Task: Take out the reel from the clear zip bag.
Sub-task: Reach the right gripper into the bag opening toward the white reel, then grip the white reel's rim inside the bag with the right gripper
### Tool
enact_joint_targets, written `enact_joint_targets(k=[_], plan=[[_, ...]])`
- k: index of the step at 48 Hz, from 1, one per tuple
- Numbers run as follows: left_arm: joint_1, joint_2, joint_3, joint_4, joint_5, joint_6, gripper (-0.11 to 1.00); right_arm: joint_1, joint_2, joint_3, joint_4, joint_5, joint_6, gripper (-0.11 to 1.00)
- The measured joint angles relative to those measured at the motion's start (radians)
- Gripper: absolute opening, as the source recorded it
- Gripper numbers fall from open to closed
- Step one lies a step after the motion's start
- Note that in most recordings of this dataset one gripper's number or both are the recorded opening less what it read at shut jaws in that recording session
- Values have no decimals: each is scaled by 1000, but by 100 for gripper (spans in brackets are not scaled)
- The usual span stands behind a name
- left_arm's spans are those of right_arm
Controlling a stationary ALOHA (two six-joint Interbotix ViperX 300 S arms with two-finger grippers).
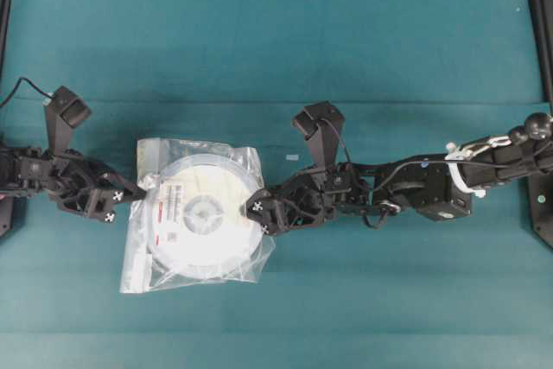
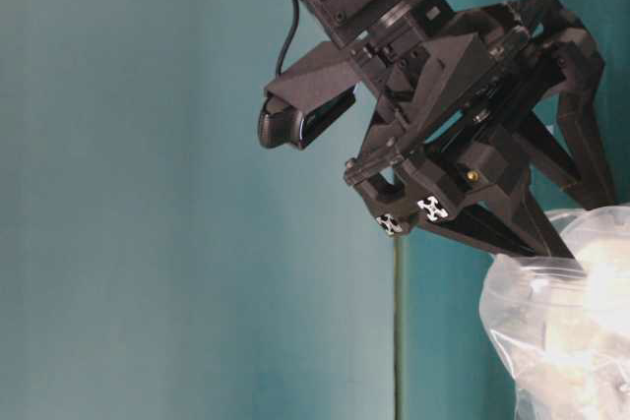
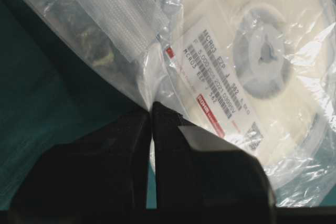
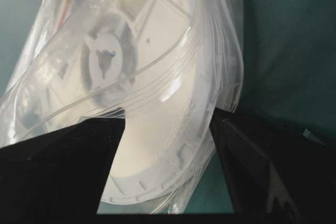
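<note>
Two wrist views add detail: the reel point(image 3: 262, 66) inside the clear zip bag point(image 1: 143, 252); left hand point(image 3: 151, 109) pinched shut on the bag's edge, right hand point(image 4: 168, 124) spread wide around reel's rim. Overhead shows teal surface point(image 1: 346, 41).

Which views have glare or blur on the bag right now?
Table-level: the clear zip bag is washed out and soft at the lower right. Left wrist: glare streaks cross the film, yet the label on the reel reads; the left tool is a dark blur. Right wrist: the right tool is silhouetted.
</note>
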Motion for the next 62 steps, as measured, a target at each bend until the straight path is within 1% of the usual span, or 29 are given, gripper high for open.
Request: enact_joint_targets(k=[9, 15, 37, 48, 55, 62], plan=[[2, 2, -2, 0, 0, 0, 1, 0, -18, 35, 9, -3, 38, 87], [0, 2, -2, 0, 2, 0, 1, 0, -52, 60, 9, -3, 51, 87], [3, 5, -2, 0, 2, 0, 1, 18, -71, 44, 9, 14, 66, 86], [3, 5, -2, 0, 2, 0, 1, 20, -112, 66, 8, 31, 86, 86], [3, 5, -2, 0, 2, 0, 1, 20, -106, 63, 9, 34, 86, 87], [5, 5, -2, 0, 0, 0, 1, 20, -71, 38, 9, 38, 86, 86]])
